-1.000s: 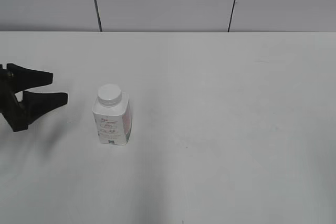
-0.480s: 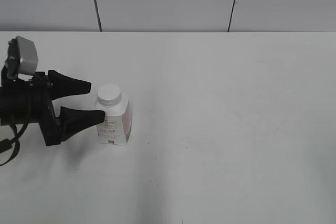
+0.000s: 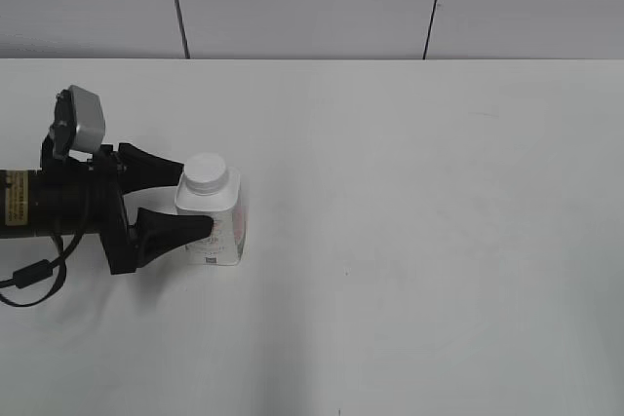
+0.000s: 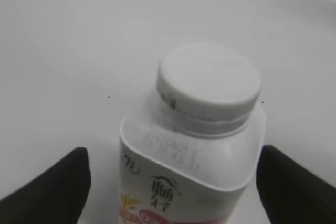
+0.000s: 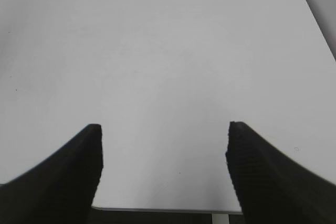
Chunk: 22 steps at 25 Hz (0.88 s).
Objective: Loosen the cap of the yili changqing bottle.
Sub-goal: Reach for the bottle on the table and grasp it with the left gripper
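Observation:
The yili changqing bottle (image 3: 216,226), small, squat and white with pinkish label marks, stands upright on the white table (image 3: 409,241) left of the middle. Its round white cap (image 3: 205,171) sits on the neck. My left gripper (image 3: 190,202) is open, with one black finger on each side of the bottle's body, level with its shoulder. In the left wrist view the bottle (image 4: 194,177) and cap (image 4: 209,85) fill the middle between the open fingers (image 4: 176,179), with a gap on each side. My right gripper (image 5: 164,156) is open and empty over bare table, and is out of the exterior view.
A grey panelled wall (image 3: 312,2) runs behind the table's far edge. The right wrist view shows the table's edge (image 5: 168,210) just under the right fingers and its right edge (image 5: 315,19) at the upper right.
My left gripper has moved right from the left edge of the exterior view. Its open fingers now straddle the bottle. The bottle has stayed in place.

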Motion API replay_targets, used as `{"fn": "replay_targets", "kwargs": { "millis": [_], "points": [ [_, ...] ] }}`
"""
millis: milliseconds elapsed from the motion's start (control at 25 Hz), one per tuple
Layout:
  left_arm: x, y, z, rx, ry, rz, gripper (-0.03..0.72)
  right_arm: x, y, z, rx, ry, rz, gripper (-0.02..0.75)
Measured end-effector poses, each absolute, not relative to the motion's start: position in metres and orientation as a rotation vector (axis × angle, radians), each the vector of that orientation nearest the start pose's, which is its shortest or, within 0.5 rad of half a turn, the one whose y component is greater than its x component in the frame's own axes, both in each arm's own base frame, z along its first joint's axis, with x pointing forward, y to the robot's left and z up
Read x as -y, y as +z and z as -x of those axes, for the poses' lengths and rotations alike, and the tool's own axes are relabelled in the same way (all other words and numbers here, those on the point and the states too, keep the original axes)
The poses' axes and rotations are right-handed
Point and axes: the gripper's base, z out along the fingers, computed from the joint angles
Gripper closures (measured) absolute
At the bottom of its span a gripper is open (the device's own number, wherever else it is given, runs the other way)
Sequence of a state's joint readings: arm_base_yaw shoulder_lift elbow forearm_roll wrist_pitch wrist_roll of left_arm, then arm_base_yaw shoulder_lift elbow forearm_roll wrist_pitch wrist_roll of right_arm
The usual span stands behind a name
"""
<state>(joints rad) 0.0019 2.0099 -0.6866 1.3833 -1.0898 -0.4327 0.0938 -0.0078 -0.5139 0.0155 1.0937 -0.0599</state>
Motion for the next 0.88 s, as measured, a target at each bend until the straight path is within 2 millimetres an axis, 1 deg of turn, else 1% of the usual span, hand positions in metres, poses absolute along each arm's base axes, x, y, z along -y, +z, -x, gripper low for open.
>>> {"fn": "replay_targets", "kwargs": {
  "millis": [240,320,440,560,600,880],
  "points": [
    [0.079,0.0875,-0.2854,-1.753,-0.869,-1.117,0.099,-0.0004,0.2784,0.0092,-2.05,0.04,0.159,0.156],
    [0.0795,0.088,-0.2853,-1.744,-0.88,-1.109,0.105,-0.0004,0.2784,0.0092,-2.05,0.04,0.159,0.156],
    [0.0801,0.0895,-0.2855,-1.731,-0.892,-1.098,0.16,-0.0004,0.2784,0.0092,-2.05,0.04,0.159,0.156],
    [0.0801,0.0892,-0.2851,-1.73,-0.89,-1.106,0.253,-0.0004,0.2784,0.0092,-2.05,0.04,0.159,0.156],
    [0.0801,0.0891,-0.2849,-1.729,-0.89,-1.109,0.267,-0.0004,0.2784,0.0092,-2.05,0.04,0.159,0.156],
    [0.0801,0.0892,-0.2853,-1.727,-0.889,-1.118,0.269,-0.0004,0.2784,0.0092,-2.05,0.04,0.159,0.156]
  ]
}}
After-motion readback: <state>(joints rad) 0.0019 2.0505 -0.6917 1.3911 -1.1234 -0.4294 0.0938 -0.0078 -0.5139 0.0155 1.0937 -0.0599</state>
